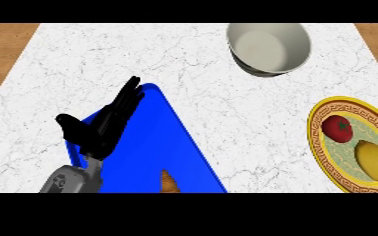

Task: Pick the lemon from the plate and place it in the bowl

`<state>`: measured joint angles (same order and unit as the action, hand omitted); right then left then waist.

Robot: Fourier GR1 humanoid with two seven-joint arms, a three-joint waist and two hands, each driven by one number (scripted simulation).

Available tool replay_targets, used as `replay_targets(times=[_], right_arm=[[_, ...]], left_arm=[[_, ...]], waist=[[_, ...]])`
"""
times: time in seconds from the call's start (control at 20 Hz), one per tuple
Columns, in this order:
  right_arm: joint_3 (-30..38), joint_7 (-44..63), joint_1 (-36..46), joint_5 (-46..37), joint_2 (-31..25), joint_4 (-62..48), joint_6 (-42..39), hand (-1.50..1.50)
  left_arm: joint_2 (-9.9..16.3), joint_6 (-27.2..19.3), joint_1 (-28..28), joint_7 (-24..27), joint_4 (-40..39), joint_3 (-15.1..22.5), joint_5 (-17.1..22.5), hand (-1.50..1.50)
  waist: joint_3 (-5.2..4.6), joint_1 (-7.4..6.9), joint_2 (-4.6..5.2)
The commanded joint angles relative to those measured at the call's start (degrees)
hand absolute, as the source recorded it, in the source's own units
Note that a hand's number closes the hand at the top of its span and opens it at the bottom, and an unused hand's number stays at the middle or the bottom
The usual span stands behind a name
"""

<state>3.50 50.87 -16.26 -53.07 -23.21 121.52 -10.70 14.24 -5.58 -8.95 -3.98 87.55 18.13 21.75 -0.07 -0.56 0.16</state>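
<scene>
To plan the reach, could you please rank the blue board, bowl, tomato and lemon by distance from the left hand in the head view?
From the left hand:
1. Blue rectangular board, directly beneath it.
2. Grey round bowl, upper right.
3. Red tomato, on the yellow-rimmed plate at right.
4. Yellow lemon, right edge.

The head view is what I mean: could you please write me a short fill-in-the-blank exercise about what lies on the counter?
1. The lemon lies on the plate beside a red ____.
2. The bowl holds ____.
3. The only hand in view is the robot's ____ hand, open.
4. That hand shows over a ____ board.

Missing words: tomato; nothing; left; blue
</scene>
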Motion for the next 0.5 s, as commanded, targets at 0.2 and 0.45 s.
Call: replay_targets(times=[0.2, 0.45], right_arm=[[0.34, 3.67, 5.07, -1.01, 2.31, -7.34, -6.64, -1.5], [1.26, 3.38, 8.61, -1.71, 3.96, -10.19, -9.0, -1.5]], left_arm=[[-3.53, -1.37, -2.77, -3.44, 0.11, -1.1, -2.57, 0.0], [-2.41, 3.04, 0.51, -3.28, 1.77, -4.06, -2.8, 0.0]], waist=[[0.07, 0.72, -0.15], [0.06, 0.6, -0.18]])
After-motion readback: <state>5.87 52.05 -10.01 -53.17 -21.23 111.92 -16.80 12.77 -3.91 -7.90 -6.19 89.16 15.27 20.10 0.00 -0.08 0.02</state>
